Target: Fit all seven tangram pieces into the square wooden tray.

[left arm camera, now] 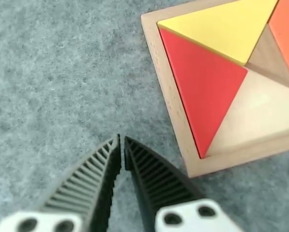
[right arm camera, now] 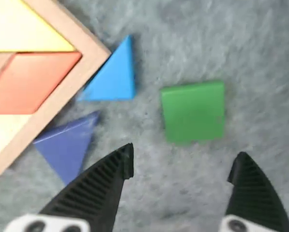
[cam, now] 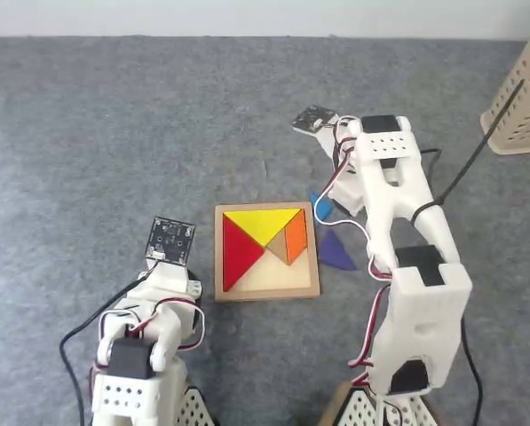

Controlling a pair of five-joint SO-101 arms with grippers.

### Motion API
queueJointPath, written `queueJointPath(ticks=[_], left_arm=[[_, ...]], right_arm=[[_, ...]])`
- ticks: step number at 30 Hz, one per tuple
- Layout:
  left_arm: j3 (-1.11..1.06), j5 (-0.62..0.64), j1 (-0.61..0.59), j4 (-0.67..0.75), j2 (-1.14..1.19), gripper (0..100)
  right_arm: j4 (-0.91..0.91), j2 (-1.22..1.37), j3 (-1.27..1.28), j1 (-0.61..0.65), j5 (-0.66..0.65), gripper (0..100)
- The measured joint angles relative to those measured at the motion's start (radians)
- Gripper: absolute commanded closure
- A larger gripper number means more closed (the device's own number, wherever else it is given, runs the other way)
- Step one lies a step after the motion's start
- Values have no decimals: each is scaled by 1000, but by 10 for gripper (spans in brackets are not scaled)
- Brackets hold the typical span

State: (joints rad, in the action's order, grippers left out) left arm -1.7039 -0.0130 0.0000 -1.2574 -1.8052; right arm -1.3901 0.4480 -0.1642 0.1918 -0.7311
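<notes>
Four pieces, yellow, red, orange and brown, lie in the tray; the green square sits just beyond the parted right gripper; the left gripper is closed, empty.

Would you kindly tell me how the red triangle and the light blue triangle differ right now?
The red triangle sits inside the square wooden tray, along one of its edges, while the light blue triangle lies on the grey carpet just outside a corner of the tray. The red triangle is also clearly larger than the light blue triangle. Both are triangular pieces lying flat.
</notes>
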Motion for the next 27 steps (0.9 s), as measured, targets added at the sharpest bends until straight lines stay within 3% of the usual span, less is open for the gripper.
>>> queueJointPath(ticks=[7,15,22,27], left_arm=[[0,0,2,0,0,988],[0,0,2,0,0,988],[0,0,0,0,0,988],[0,0,2,0,0,988]], right_arm=[[123,74,0,3,-95,670],[144,117,0,0,-149,678],[150,146,-3,-32,-137,927],[150,144,-12,-40,-32,992]])
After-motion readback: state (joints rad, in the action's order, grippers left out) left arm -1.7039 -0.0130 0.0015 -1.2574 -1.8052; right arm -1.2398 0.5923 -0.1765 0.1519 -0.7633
